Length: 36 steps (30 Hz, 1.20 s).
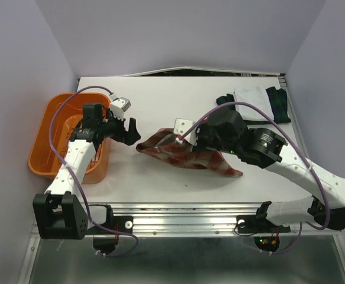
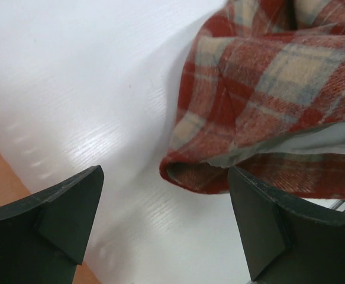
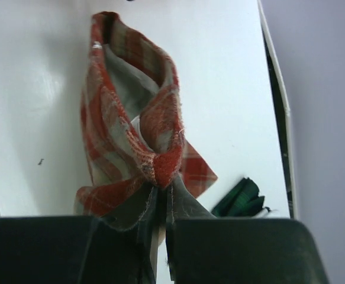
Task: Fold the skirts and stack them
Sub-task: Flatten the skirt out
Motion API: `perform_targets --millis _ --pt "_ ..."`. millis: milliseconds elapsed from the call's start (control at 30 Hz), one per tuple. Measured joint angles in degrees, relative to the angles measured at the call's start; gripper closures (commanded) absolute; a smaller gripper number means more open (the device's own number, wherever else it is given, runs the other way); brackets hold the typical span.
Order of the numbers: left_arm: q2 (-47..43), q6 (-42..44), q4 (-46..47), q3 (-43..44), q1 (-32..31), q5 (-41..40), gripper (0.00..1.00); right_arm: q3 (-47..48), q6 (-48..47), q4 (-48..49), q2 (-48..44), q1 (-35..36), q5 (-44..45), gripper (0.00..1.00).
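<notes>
The red-and-tan plaid skirt (image 1: 187,155) lies bunched in the middle of the table. My right gripper (image 1: 183,142) is shut on a gathered fold of it. In the right wrist view the cloth (image 3: 131,118) rises from the pinched jaws of that gripper (image 3: 162,190). My left gripper (image 1: 132,131) stands open just left of the skirt's left end, touching nothing. Its fingers (image 2: 65,219) frame bare table, with the skirt's rolled hem (image 2: 202,174) just ahead. At the back right the white skirt (image 1: 255,96) lies folded on the dark green plaid skirt (image 1: 281,107), which also shows as a green edge (image 3: 240,198).
An orange plastic basket (image 1: 51,139) sits at the left edge, under my left arm. The table's far right edge (image 3: 276,106) runs close to the folded skirts. A metal rail (image 1: 184,213) lines the near edge.
</notes>
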Motion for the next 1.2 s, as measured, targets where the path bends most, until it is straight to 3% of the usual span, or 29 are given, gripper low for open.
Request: perform_targets --millis 233,300,467,600,800,1067,1167,1200 --pt "-4.7 5.27 5.27 -1.55 2.27 7.52 0.02 0.48 -1.07 -0.33 -1.53 0.0 8.26 0.99" --pt "-4.66 12.17 3.8 -1.53 2.38 9.97 0.02 0.46 -1.05 -0.44 -1.53 0.0 9.68 0.99" --pt "-4.04 36.15 -10.86 -1.55 2.36 14.03 0.01 0.46 -1.05 -0.42 -1.44 0.0 12.15 0.99" --pt "-4.09 45.79 -15.43 -5.31 2.36 13.68 0.01 0.48 -1.03 -0.39 -1.29 0.0 13.07 0.99" --pt "-4.35 47.39 -11.39 -12.55 0.46 11.65 0.02 0.52 -1.05 -0.39 -0.57 0.0 13.86 0.99" --pt "-0.92 42.03 2.56 -13.81 -10.51 8.07 0.02 0.98 -1.03 -0.39 -0.13 0.0 14.49 0.99" --pt "1.68 39.04 6.71 -14.4 -13.31 6.45 0.19 1.6 -0.63 -0.44 -0.09 0.0 14.82 0.99" --pt "2.69 38.27 7.67 -14.4 -13.86 6.05 0.34 1.97 -0.39 -0.44 -0.07 0.0 14.97 0.99"
